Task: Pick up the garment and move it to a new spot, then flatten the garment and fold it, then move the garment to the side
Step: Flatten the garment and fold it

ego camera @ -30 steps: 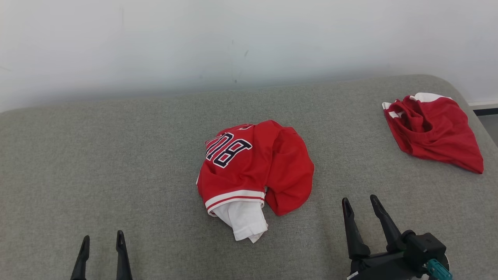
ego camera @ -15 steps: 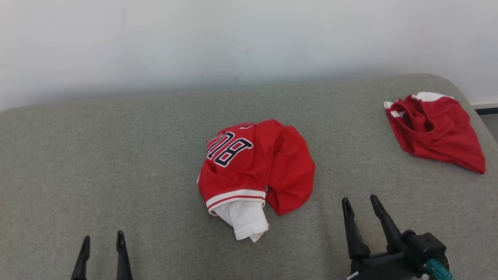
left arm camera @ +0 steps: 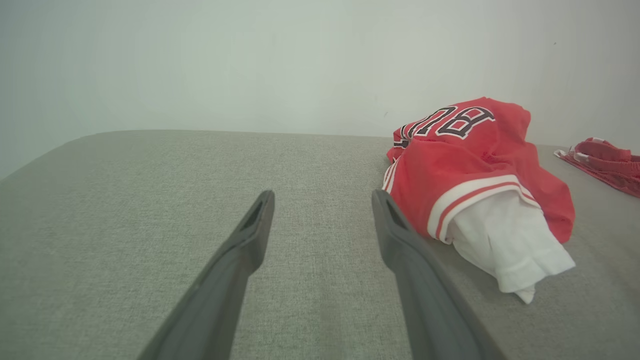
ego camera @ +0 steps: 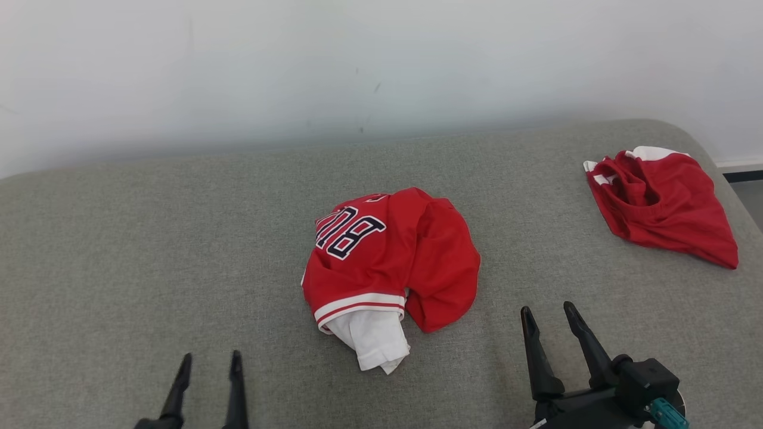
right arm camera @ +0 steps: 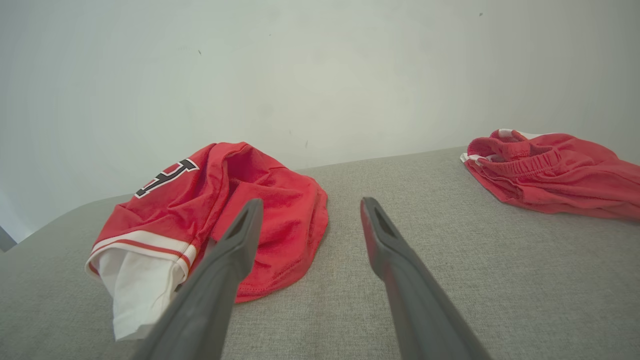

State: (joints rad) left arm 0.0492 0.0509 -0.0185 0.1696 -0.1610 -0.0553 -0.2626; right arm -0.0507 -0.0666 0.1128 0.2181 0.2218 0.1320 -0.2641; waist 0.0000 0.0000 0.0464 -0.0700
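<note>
Head view: we see the red garment point(ego camera: 390, 262) centred; left tool point(ego camera: 211, 356) at seven o'clock, right tool point(ego camera: 546, 308) at five, both spread apart.

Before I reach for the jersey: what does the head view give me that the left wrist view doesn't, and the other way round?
Head view adds: the right gripper, jaws open, off to the right of the red jersey, and the second red garment whole at the far right.
Left wrist view adds: a low side look at how high the jersey is heaped, its white part lying on the cushion.
Both share: the jersey, the grey cushion, the pale wall and the left gripper with open jaws.
</note>
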